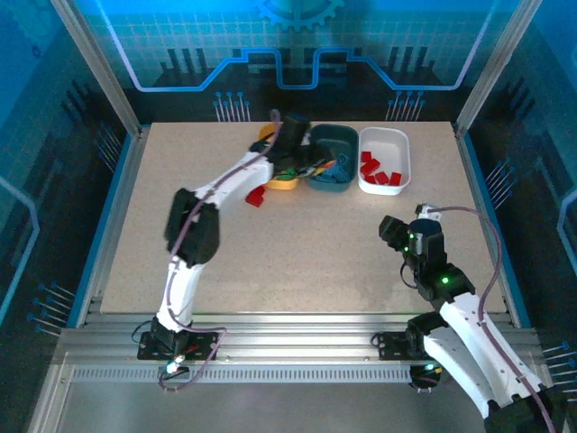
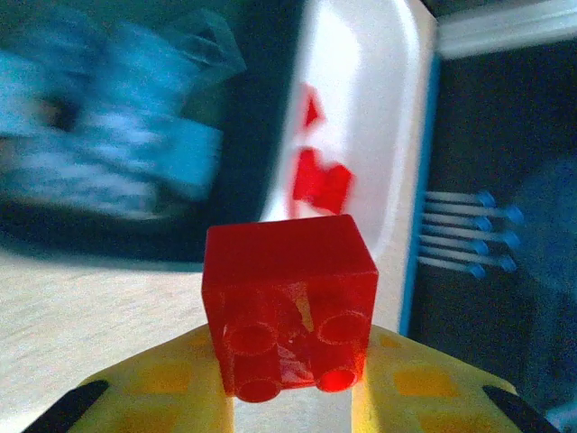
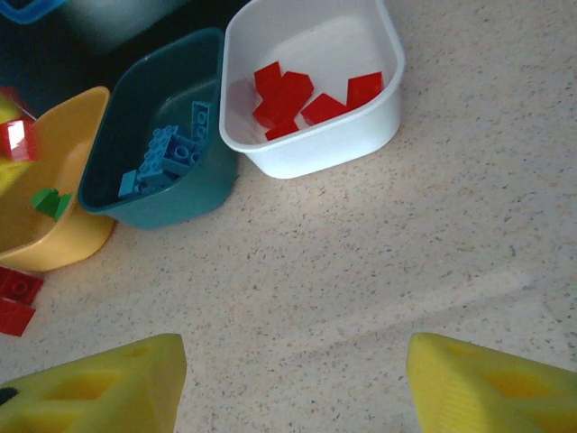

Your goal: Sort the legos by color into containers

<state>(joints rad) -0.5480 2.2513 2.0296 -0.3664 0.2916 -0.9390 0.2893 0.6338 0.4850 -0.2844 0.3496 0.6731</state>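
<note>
In the top view the left arm rises from the lower left, bends at the elbow and stretches to the upper centre. Its left tool (image 2: 290, 397) is clamped on a red brick (image 2: 288, 298) above the bins. The right arm sits folded at lower right, the right tool (image 3: 293, 361) spread wide over the bare bench (image 1: 297, 262). The white bin (image 3: 325, 158) holds red bricks (image 3: 288, 99) and the teal bin (image 3: 171, 207) holds blue bricks (image 3: 167, 153). A green brick (image 3: 50, 200) lies in the orange-yellow bin (image 3: 63, 244), with loose red bricks (image 3: 16, 302) beside it.
</note>
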